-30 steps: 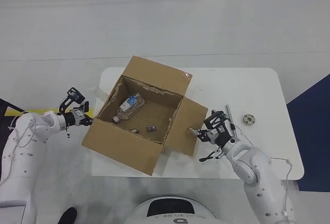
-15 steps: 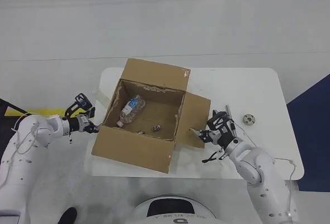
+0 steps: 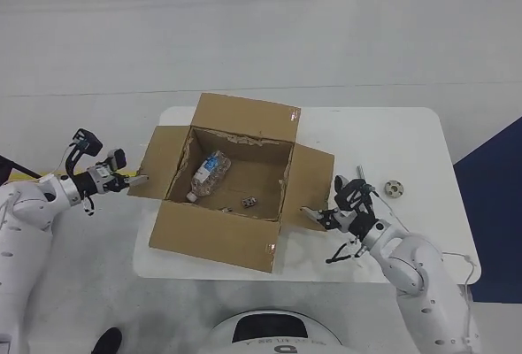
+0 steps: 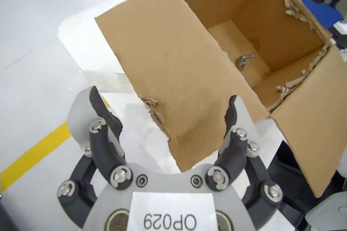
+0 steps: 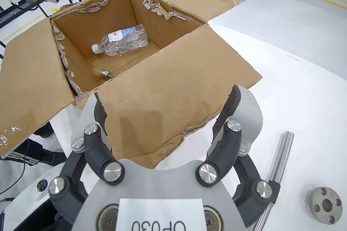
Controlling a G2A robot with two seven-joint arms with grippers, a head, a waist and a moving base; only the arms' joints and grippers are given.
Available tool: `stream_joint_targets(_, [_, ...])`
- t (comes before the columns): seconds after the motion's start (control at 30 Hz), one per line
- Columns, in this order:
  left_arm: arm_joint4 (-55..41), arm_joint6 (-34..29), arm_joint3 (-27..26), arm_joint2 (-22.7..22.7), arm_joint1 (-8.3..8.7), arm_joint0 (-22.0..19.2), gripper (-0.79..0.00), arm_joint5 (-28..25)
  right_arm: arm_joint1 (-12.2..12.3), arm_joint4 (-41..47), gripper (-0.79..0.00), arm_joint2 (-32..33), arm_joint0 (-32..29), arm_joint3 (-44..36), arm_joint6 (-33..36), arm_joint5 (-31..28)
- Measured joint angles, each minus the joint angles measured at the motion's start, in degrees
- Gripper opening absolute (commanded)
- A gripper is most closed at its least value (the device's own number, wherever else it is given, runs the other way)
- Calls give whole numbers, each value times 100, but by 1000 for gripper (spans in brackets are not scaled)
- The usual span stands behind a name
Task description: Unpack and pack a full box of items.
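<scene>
On the white desk [image 3: 376,150], open cardboard box [image 3: 212,239], flaps spread, plastic bottle [image 3: 206,171] lying on its floor, left tool [image 4: 162,96] released astride the left flap's edge, right tool [image 5: 166,99] released astride the right flap's edge, steel rod [image 5: 282,156] just beside it.

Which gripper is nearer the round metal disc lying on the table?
Right. The right gripper is open at the box's right flap, the metal disc close beside its arm; the left gripper is at the opposite flap, across the box.
</scene>
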Motion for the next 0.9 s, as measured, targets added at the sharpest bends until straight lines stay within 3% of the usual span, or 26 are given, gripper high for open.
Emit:
stream_joint_targets(0.2, [9, -6, -3, 6, -2, 0, 0, 1, -8, 73, 0, -35, 55, -62, -74, -72])
stream_joint_targets(0.3, [9, -6, -3, 6, -2, 0, 0, 1, -11, 472, 0, -278, 503, -188, -342, -389])
stream_joint_targets(0.37, [9, -6, -3, 6, -2, 0, 0, 1, -35, 449, 0, -638, 945, -208, -20, -343])
stream_joint_targets(0.47, [9, -6, -3, 6, -2, 0, 0, 1, -132, 384, 0, -1476, 1848, -87, 1251, 132])
stream_joint_targets(0.6, [9, -6, -3, 6, -2, 0, 0, 1, -200, 415, 0, -2182, 2584, 142, 2359, 400])
stream_joint_targets(0.8, [9, -6, -3, 6, -2, 0, 0, 1, -197, 406, 0, -2011, 2419, 130, 2065, 388])
stream_joint_targets(0.9, [9, -6, -3, 6, -2, 0, 0, 1, -272, 41, 0, -2419, 2739, 321, 2560, 867])
